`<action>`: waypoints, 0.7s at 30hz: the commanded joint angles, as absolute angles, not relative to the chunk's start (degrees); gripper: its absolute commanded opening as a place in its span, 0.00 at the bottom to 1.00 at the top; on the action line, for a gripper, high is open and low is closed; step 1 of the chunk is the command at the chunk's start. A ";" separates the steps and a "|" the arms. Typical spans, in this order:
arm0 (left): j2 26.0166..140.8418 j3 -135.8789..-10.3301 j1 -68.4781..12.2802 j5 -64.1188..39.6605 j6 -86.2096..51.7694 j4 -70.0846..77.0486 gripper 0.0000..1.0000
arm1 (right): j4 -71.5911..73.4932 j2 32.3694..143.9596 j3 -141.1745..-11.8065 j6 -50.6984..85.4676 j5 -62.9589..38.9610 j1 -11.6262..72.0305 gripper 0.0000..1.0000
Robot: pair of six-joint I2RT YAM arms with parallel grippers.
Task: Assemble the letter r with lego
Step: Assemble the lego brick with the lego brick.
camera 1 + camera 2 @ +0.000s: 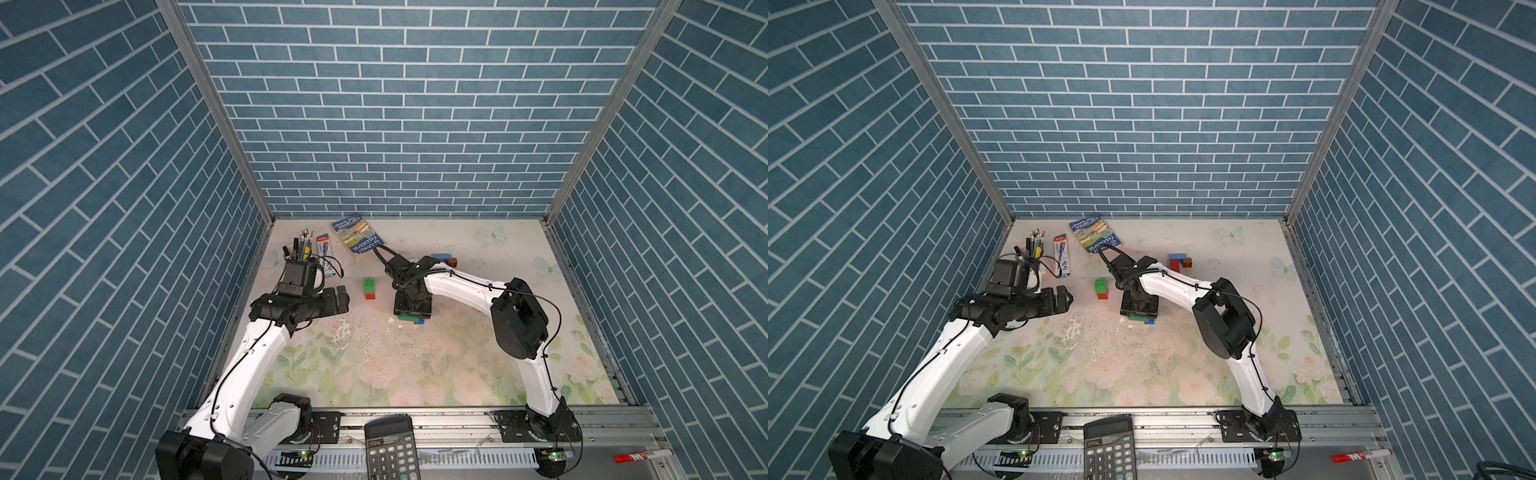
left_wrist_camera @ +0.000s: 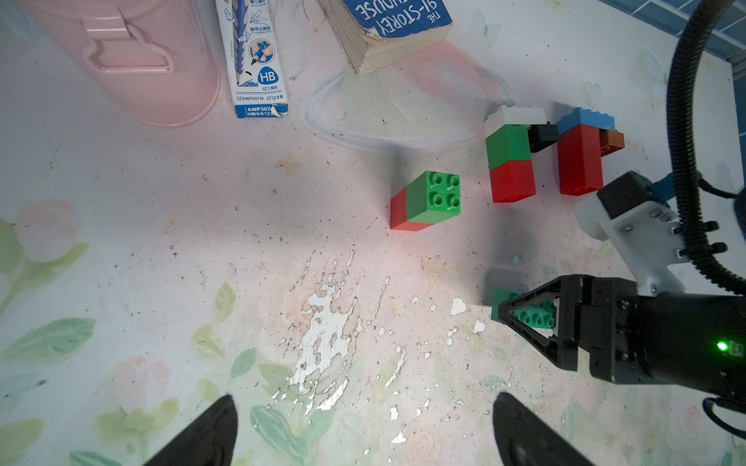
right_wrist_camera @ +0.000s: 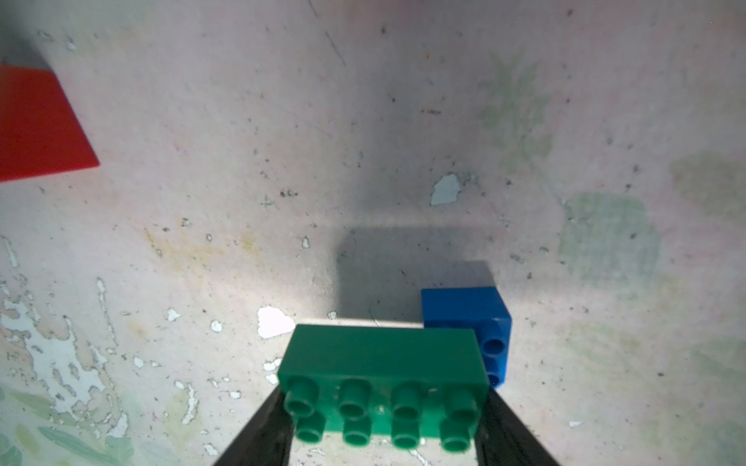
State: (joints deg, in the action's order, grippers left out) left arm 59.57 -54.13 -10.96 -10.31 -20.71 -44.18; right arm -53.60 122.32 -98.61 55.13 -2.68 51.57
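Right hand [image 3: 383, 427] clamped on the green oblong brick [image 3: 381, 363], low over the table [image 3: 282, 161].
It grips only the brick's short ends, so a press could twist it loose or shove the blue brick [image 3: 464, 314] just beside it. Left hand [image 1: 341, 300] hangs spread and empty, well apart from the red-and-green stacks [image 2: 510, 161].

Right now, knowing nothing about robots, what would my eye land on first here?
Probably the right gripper near the middle, clamped on a dark green oblong brick with a blue brick at one end. Next comes the bright green-and-red stack just to its left. Beyond that, the left gripper hangs wide open and holds nothing.
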 commanded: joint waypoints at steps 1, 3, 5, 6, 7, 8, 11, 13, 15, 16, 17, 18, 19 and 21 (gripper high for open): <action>59.32 -55.02 -10.24 -10.03 -20.00 -44.56 1.00 | -55.33 128.09 -95.10 54.66 -3.40 51.42 0.26; 59.63 -55.18 -10.11 -10.37 -19.86 -44.60 1.00 | -55.91 128.81 -95.42 54.50 -3.86 51.42 0.26; 59.77 -55.20 -10.02 -10.46 -19.87 -44.65 1.00 | -57.04 129.41 -96.03 54.49 -3.98 51.44 0.25; 59.73 -55.20 -10.01 -10.46 -19.92 -44.58 1.00 | -57.38 129.56 -96.23 54.33 -4.08 51.46 0.25; 59.66 -55.20 -9.92 -10.51 -19.90 -44.60 1.00 | -57.75 129.74 -96.56 54.15 -4.30 51.46 0.25; 59.66 -55.20 -9.81 -10.50 -19.90 -44.62 1.00 | -58.19 129.86 -96.89 53.99 -4.41 51.45 0.25; 59.51 -55.20 -9.68 -10.63 -20.04 -44.61 0.99 | -60.55 130.57 -98.86 53.51 -4.40 51.37 0.25; 59.57 -55.20 -9.58 -11.03 -20.16 -44.40 1.00 | -61.46 130.63 -99.79 53.52 -4.66 51.20 0.24; 59.72 -55.28 -9.49 -11.20 -20.38 -44.21 1.00 | -61.78 130.60 -100.19 53.70 -5.05 50.94 0.24; 59.75 -55.37 -9.45 -11.25 -20.38 -44.06 1.00 | -61.79 130.57 -100.28 53.68 -6.59 50.87 0.24; 59.76 -55.37 -9.37 -11.31 -20.40 -43.97 1.00 | -61.94 130.60 -100.35 53.64 -6.85 50.84 0.24; 59.84 -55.37 -9.40 -11.49 -20.40 -43.87 0.99 | -61.95 130.69 -100.28 53.79 -7.10 50.64 0.24; 60.01 -55.46 -9.34 -11.55 -20.43 -43.82 1.00 | -62.13 130.76 -100.28 53.77 -7.12 50.58 0.24; 60.34 -55.63 -9.32 -11.96 -20.44 -43.68 1.00 | -62.49 130.97 -100.43 53.57 -7.51 50.36 0.24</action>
